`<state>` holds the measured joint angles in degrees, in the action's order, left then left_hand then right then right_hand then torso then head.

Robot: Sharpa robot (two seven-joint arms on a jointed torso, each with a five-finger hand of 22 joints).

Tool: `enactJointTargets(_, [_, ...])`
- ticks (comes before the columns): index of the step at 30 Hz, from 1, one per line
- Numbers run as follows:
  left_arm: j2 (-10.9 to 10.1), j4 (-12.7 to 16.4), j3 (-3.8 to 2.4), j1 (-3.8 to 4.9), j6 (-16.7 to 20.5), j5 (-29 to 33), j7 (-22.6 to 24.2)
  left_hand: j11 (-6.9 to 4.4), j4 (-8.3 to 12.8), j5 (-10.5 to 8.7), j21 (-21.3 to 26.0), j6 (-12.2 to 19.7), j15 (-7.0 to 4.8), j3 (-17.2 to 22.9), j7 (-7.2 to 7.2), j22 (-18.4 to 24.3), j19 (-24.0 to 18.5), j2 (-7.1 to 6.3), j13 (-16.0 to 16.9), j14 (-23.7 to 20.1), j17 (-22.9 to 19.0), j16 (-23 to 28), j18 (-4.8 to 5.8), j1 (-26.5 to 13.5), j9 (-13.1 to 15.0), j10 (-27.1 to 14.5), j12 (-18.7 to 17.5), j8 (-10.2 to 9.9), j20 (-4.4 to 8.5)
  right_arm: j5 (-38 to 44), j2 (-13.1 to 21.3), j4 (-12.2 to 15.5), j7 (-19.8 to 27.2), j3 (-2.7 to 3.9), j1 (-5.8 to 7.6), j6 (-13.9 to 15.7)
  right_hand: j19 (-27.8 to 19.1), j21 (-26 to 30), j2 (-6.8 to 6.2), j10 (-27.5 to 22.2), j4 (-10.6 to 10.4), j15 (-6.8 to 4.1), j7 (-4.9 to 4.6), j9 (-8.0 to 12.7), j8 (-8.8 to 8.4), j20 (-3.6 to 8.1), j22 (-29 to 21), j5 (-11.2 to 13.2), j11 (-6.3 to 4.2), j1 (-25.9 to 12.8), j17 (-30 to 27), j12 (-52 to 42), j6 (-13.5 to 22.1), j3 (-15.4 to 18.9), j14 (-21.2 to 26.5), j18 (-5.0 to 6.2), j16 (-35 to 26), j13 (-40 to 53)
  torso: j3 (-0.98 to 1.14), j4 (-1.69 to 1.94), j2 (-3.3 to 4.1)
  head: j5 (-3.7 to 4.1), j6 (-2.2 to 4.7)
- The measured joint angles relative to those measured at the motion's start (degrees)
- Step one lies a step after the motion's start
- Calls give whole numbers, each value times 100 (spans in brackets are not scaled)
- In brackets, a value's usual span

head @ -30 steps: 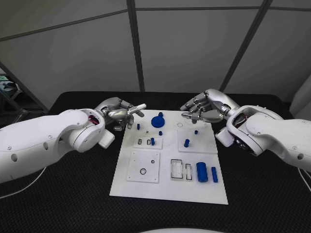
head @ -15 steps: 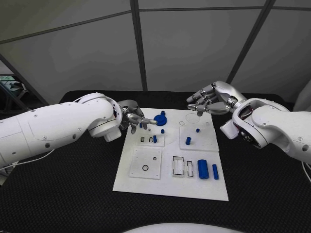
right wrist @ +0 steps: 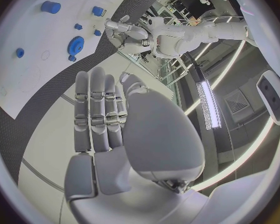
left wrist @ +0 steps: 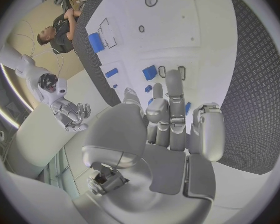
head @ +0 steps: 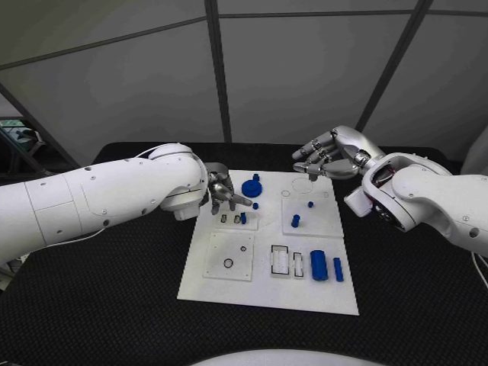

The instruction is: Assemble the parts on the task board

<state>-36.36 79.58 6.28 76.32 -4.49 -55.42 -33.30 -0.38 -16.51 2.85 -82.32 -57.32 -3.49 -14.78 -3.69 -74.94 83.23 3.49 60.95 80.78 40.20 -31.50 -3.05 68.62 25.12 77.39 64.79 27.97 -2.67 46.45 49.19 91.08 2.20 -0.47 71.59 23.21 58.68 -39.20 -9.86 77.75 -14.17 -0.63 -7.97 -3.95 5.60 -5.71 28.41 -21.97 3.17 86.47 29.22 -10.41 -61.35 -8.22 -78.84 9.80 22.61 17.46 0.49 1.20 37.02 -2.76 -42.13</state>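
The white task board (head: 268,293) lies mid-table. On it I see a blue gear (head: 249,187), short blue pegs (head: 296,221), a thick blue cylinder (head: 318,264) and a thin one (head: 338,268). My left hand (head: 224,194) hovers at the board's far left, just beside the gear, fingers mostly curled and holding nothing. In the left wrist view that hand (left wrist: 171,119) stretches over the board (left wrist: 196,25) towards a blue block (left wrist: 149,72). My right hand (head: 323,162) hangs above the board's far right corner, empty. Its fingers (right wrist: 99,109) lie straight, and the gear (right wrist: 75,44) is beyond them.
Black matting (head: 420,290) covers the table around the board. Grey wall panels stand behind the table's far edge. My bulky left forearm (head: 112,198) hangs over the table left of the board.
My left arm has swung in, and its hand has come down a little from beside the gear towards the slotted plate. The right hand has hardly moved.
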Motion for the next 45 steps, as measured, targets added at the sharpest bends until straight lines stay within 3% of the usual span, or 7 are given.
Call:
enactJointTargets(21, [347, -344, 28, 4, -482, -75, -143, 22, 20, 0, 0, 126, 0, 20, -17, 1, -23, 96, -71, 0, 54, 23, 1, 101, 140, -104, -100, 72, -22, 65, -73, -58, -70, 0, 0, 39, 21, 22, 0, -69, 35, 0, -11, -1, -29, -21, 0, -53, -11, 0, 41, -21, 29, -35, 0, 0, 0, 31, -7, 5, 25, -40, -83])
enactJointTargets(33, [468, -428, 56, 4, -634, -78, -143, 31, 80, 0, 32, 174, 0, 48, -10, 7, -43, 65, -114, 0, 84, 45, 1, 249, 231, -153, -144, 133, -42, 71, -109, -91, -128, 0, 0, 50, 20, 22, 0, -68, 34, 0, -11, -1, -29, -22, 0, -106, -11, 0, 58, -21, 29, -35, 1, 0, 29, 45, -6, 5, 25, -35, -119])
enactJointTargets(38, [496, -458, 61, 4, -689, -78, -144, 31, 98, 0, 31, 177, 0, 66, -13, 1, -43, 113, -114, 0, 94, 67, 1, 297, 260, -153, -144, 133, -42, 73, -126, -127, -146, 0, 0, 50, 20, 22, 0, -131, 77, 0, -11, -1, -29, -22, 14, -360, -11, 0, 107, -60, 29, -78, 1, 0, 29, 87, -6, 5, 23, -37, -128])
enactJointTargets(45, [532, -507, 63, 4, -758, -78, -149, 31, 128, 0, 31, 207, 0, 96, -19, -1, -43, 126, -118, 0, 109, 67, 1, 342, 298, -153, -144, 160, -42, 74, -150, -173, -163, 0, 0, 49, 20, 22, 1, -130, 78, 0, -11, -1, -29, -22, 15, -385, -11, 0, 113, -88, 29, -78, 1, 0, 29, 92, -6, 5, 23, -45, -140])
